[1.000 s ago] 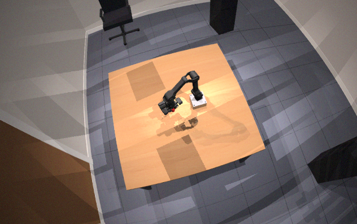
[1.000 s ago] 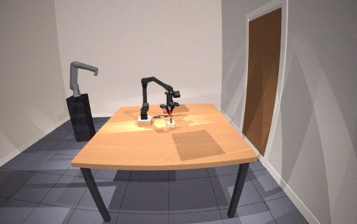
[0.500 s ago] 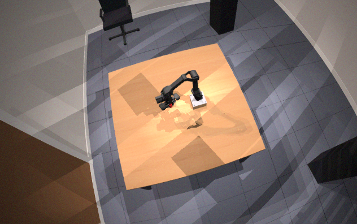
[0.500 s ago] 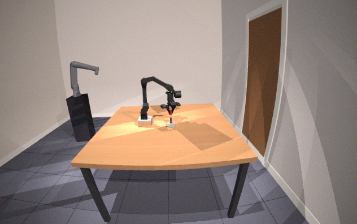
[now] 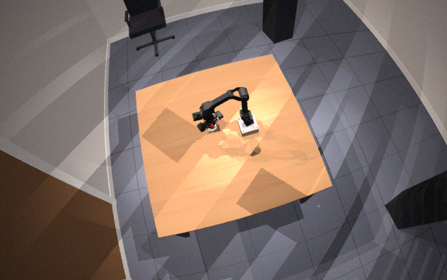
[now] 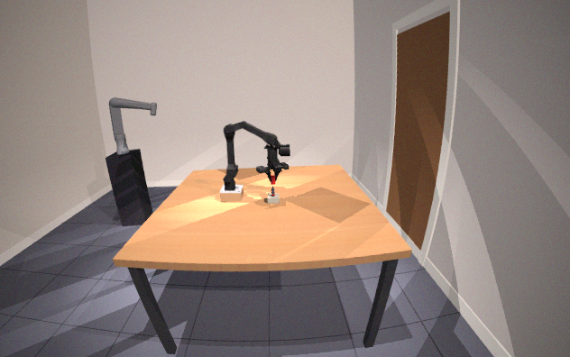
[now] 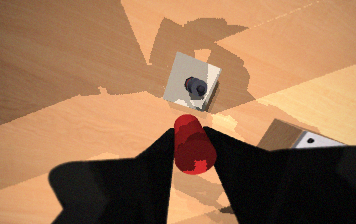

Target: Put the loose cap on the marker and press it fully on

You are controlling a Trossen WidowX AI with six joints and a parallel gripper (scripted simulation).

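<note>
I have the red cap (image 7: 194, 145) pinched between the fingers of the gripper (image 7: 195, 150), carried in the air above the desk (image 6: 252, 234). In the wrist view the marker (image 7: 196, 86) stands upright in its pale holder block (image 7: 178, 80), a little ahead of the cap and not yet under it — the two are apart. From the exterior view the cap (image 6: 272, 178) hangs above the marker (image 6: 271, 193) with a visible gap. I judge the cap light, rigid and smooth-walled, so it could tilt or slip in a side pinch when I push down. The hold looks to sit around mid-body, which leaves the open end free for the marker tip.
</note>
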